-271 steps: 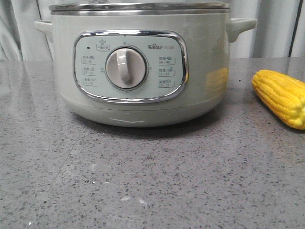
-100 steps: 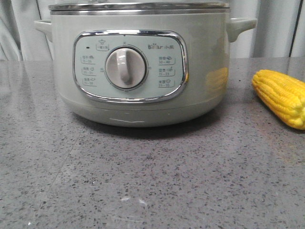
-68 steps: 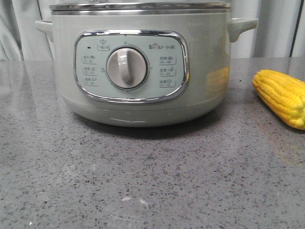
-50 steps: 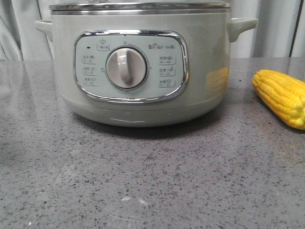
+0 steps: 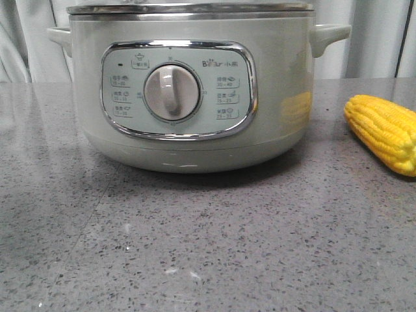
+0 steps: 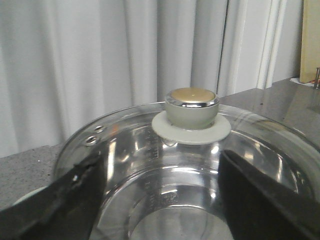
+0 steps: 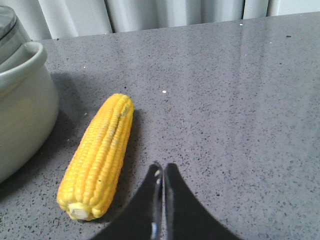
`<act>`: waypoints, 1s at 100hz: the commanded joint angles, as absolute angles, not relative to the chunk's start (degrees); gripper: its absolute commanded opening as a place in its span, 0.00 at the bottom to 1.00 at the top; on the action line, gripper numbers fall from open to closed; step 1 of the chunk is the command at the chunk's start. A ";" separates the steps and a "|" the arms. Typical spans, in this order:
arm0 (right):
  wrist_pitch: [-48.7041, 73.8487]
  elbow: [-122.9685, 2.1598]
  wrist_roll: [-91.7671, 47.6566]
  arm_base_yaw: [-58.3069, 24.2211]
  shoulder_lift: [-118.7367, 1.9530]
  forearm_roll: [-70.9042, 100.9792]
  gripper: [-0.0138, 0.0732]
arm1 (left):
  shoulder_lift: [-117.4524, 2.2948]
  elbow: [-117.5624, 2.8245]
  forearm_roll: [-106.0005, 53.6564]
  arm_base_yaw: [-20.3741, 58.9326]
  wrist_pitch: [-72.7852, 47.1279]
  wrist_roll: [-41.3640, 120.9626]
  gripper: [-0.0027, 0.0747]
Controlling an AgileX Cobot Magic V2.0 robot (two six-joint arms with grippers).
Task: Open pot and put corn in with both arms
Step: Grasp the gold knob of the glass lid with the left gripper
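The pot (image 5: 188, 84), a pale grey-green electric cooker with a chrome-framed control panel (image 5: 179, 90) and a cream dial (image 5: 172, 92), stands on the speckled grey stone countertop (image 5: 208, 247) with its panel facing the front camera. Its glass lid (image 6: 150, 175) is still seated on the steel rim, the lid's knob (image 6: 192, 107) (grey with a chrome band and a gold-toned cap) standing upright at the centre.

The left gripper (image 6: 160, 200) hangs over the lid with its two dark fingers (image 6: 60, 200) spread wide, one to either side of the glass dome and short of the knob; nothing is between them. Whether the fingertips touch the glass is hard to judge from this close angle.

The corn (image 5: 383, 133) lies flat on the countertop to the right of the pot, near it but apart from its wall. In the right wrist view the cob (image 7: 97, 155) has its long axis roughly parallel to the gripper's approach, the tapered tip pointing away from the wrist camera toward the curtain (image 7: 175, 12) and the cut stem end toward the camera; the pot's side handle (image 7: 22, 60) sits close by the tip end.

The right gripper (image 7: 162, 200) is above bare countertop just beside the corn, its fingers pressed together with only a thin seam between them, holding nothing.
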State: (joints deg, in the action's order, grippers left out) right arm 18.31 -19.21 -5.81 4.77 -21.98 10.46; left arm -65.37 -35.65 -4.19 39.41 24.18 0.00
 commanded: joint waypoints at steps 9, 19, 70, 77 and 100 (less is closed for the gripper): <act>13.41 -20.61 -5.98 4.63 -22.71 10.81 0.09 | -70.90 -42.96 -4.46 40.57 29.63 -0.51 0.63; 13.41 -20.61 -5.98 4.63 -22.71 10.81 0.09 | -74.07 -45.95 -4.46 40.57 29.63 -0.51 0.63; 13.41 -20.61 -5.98 4.63 -22.71 10.81 0.09 | -83.38 -54.89 -4.46 40.57 28.38 -0.51 0.63; 13.41 -20.61 -5.98 4.63 -22.71 10.81 0.09 | -83.38 -55.29 -4.46 40.57 28.38 -0.51 0.63; 13.41 -20.61 -5.98 4.63 -22.71 10.81 0.09 | -83.47 -55.38 -4.46 40.57 28.38 -0.51 0.63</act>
State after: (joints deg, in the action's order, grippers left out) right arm 18.31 -19.21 -5.83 4.77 -21.98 10.55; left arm -84.92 -53.32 -3.82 40.40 24.57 0.00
